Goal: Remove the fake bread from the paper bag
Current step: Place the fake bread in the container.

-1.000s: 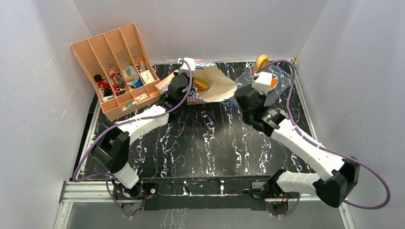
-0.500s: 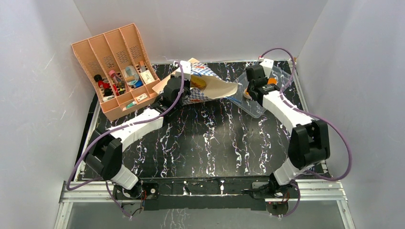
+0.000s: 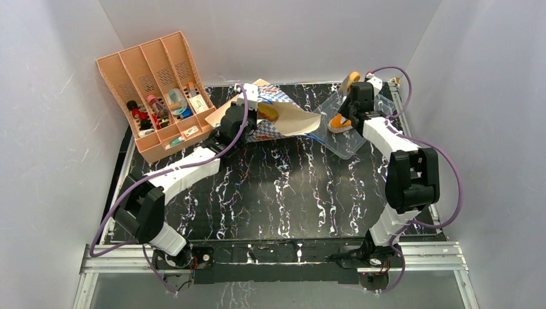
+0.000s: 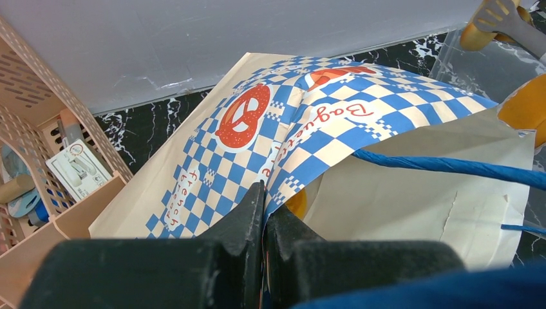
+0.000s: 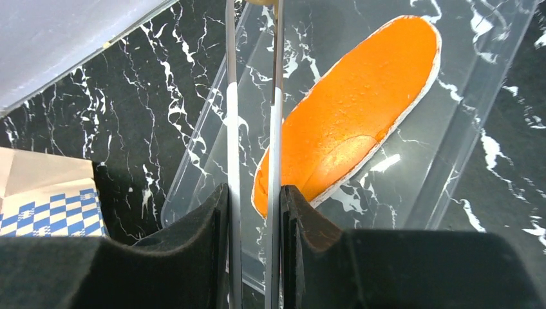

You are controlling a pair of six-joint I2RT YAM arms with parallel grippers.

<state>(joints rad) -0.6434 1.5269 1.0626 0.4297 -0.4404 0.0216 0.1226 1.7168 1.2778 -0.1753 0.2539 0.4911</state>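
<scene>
The paper bag (image 3: 283, 116) lies on its side, mouth to the right. My left gripper (image 3: 248, 120) is shut on its checkered upper edge (image 4: 302, 138), jaws (image 4: 265, 199) pinching the paper. A yellow-orange piece of the fake bread (image 4: 296, 203) shows inside the bag (image 3: 270, 114). My right gripper (image 3: 356, 105) is shut on metal tongs (image 5: 252, 116), whose tips hold the golden bagel (image 3: 351, 81) over the tray's far end. The bagel also shows in the left wrist view (image 4: 475, 35). The long orange-topped loaf (image 5: 351, 112) lies in the tray (image 3: 339, 122). Toast and bun are not visible.
The clear plastic tray (image 3: 344, 147) sits at the back right, its rim (image 5: 451, 161) under my right gripper. The orange slotted organiser (image 3: 154, 96) with small items stands at the back left. A blue cord handle (image 4: 451, 166) crosses the bag's mouth. White walls close in all around.
My right arm has swung toward the back right corner with the tongs; the bagel now shows at the tray's far end. The left gripper still holds the bag's edge.
</scene>
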